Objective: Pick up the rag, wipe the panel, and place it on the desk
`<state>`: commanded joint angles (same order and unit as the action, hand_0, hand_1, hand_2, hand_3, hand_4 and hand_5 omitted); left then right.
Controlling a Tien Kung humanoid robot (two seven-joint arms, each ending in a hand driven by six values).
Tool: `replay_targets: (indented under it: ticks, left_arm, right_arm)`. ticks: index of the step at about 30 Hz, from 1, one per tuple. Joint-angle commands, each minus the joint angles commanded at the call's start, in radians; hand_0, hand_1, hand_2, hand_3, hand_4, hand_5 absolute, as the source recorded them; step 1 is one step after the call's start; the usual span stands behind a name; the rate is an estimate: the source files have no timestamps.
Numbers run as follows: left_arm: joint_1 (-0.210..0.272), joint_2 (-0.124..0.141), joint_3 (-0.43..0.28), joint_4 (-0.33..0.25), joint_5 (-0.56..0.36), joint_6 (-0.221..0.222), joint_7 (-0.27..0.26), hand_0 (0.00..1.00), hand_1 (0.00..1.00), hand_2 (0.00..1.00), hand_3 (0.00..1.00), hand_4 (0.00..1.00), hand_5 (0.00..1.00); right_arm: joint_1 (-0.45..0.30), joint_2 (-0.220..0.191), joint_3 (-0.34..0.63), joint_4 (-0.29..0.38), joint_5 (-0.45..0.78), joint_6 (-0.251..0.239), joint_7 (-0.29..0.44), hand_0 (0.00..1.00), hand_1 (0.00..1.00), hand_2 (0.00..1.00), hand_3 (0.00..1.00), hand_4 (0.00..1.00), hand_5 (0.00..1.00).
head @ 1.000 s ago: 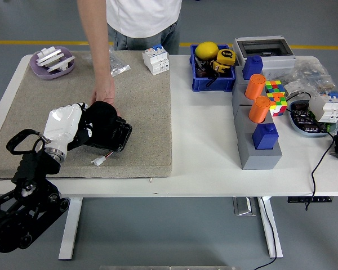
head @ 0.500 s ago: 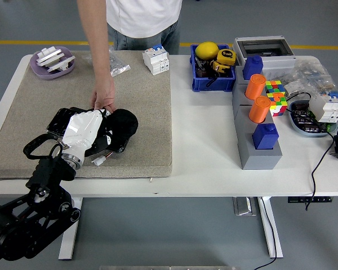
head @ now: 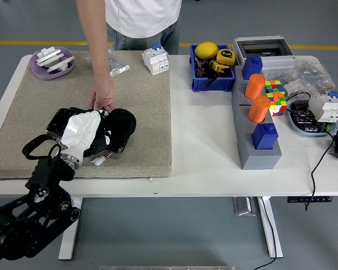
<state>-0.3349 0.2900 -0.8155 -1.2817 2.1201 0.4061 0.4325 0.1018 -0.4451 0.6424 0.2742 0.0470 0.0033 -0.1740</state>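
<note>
Where it covers the panel (head: 59, 120), the rag (head: 119, 125) lies black and crumpled.

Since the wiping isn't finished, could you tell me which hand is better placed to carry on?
Left. The left hand already rests on the black rag over the panel on the mat. The right arm is out of view.
</note>
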Motion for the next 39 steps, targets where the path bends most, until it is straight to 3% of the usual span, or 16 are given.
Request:
replay_targets:
  ticks: [21, 39]
  left_arm:
    - [0.002, 0.022, -0.176, 0.154, 0.031, 0.005, -0.005, 0.304, 0.442, 0.572, 0.445, 0.002, 0.002]
    - [-0.018, 0.045, -0.246, 0.238, 0.042, 0.007, -0.012, 0.306, 0.44, 0.569, 0.442, 0.002, 0.002]
  right_arm:
    - [-0.002, 0.0, 0.002, -0.001, 0.0, 0.0, -0.002, 0.748, 0.645, 0.667, 0.566, 0.92, 0.426]
    - [-0.002, -0.001, 0.002, 0.0, -0.001, -0.003, -0.004, 0.749, 0.645, 0.667, 0.567, 0.922, 0.423]
